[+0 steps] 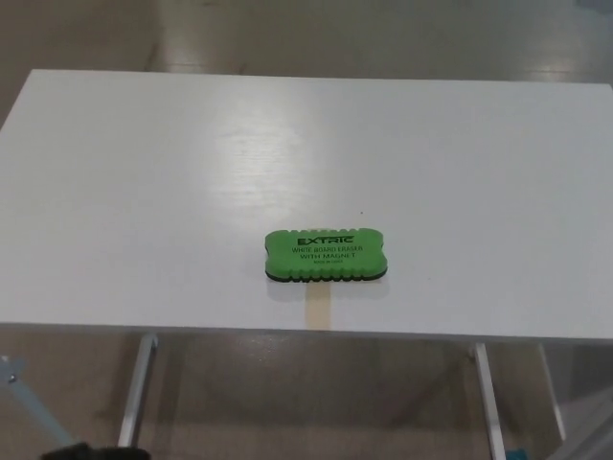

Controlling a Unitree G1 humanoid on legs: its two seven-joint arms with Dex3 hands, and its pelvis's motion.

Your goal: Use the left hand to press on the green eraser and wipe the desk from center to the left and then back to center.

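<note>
At the bottom left edge of the frame a dark shape (91,451) is just seen; whether it is a hand, and how any fingers are held, cannot be told. The green eraser (326,256) is laid flat low of centre on the white counter (144,192), near its front edge, long axis running left to right. "EXTRIC" and "WHITE BOARD ERASER WITH MAGNET" are printed upright on it.

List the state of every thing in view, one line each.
Green rectangular foam eraser: lying flat, printed side up, near the front edge, untouched.
White rectangular desk: bearing only the eraser.
Tan tape strip: stuck flat on the desk, just in front of the eraser.
</note>
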